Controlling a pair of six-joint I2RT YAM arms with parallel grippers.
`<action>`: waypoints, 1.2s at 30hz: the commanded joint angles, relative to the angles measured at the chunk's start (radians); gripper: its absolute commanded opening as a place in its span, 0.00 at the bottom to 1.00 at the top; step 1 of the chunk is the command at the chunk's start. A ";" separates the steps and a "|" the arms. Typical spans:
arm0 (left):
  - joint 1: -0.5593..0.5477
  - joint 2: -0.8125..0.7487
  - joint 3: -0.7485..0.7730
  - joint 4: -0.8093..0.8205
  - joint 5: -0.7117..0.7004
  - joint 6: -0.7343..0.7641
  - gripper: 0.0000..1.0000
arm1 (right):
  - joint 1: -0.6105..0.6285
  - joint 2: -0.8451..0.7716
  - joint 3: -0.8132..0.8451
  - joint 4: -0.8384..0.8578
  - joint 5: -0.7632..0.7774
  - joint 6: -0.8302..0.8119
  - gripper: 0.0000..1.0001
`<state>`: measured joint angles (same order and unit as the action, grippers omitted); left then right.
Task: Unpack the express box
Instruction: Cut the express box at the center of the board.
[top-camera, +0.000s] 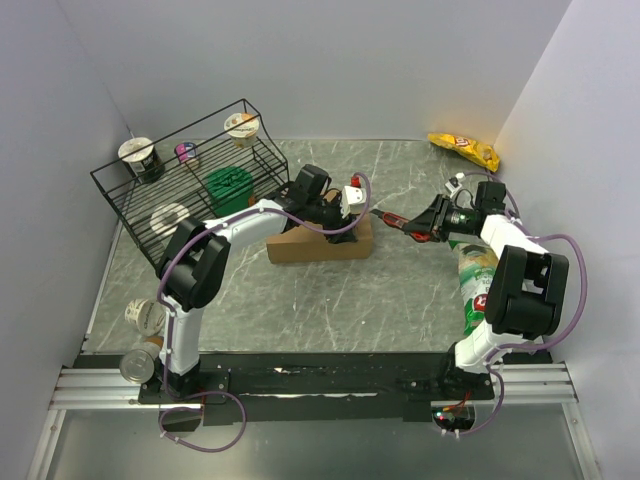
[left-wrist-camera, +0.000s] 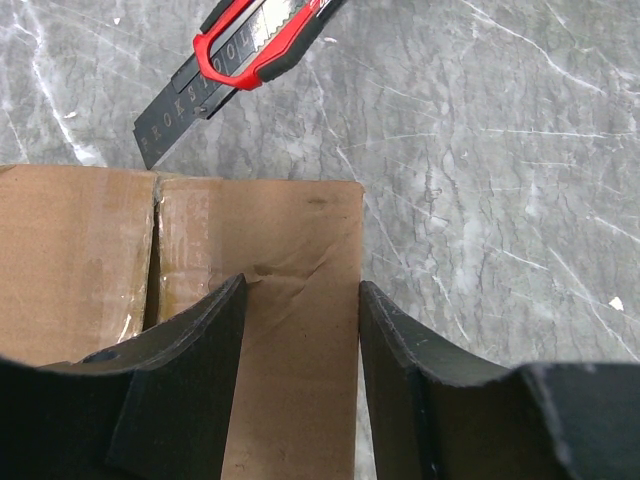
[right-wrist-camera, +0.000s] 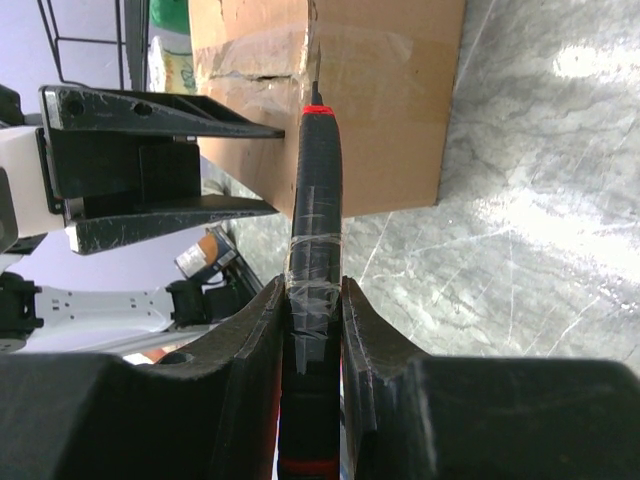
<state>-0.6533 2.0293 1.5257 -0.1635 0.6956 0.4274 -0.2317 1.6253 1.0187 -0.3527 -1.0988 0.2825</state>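
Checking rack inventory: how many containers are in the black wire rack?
5 in the wire rack: white cup back left, small pink cup beside it, tan cup back right, green tub in the middle, white round one at front. The left arm may hide others.

Bright even light; soft shadows; glare on table (right-wrist-camera: 585, 62).
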 joint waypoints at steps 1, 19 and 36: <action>0.007 0.078 -0.024 -0.120 -0.039 -0.021 0.51 | 0.008 0.008 0.063 -0.087 -0.098 -0.061 0.00; 0.007 0.100 -0.001 -0.116 -0.034 -0.026 0.51 | -0.006 0.016 0.086 -0.491 -0.131 -0.397 0.00; 0.052 -0.156 0.103 -0.140 0.194 0.059 0.74 | 0.101 -0.231 0.216 -0.545 0.092 -0.933 0.00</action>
<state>-0.6102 1.9682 1.5566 -0.3035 0.8093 0.4747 -0.2016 1.4628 1.1961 -0.9184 -1.0550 -0.4599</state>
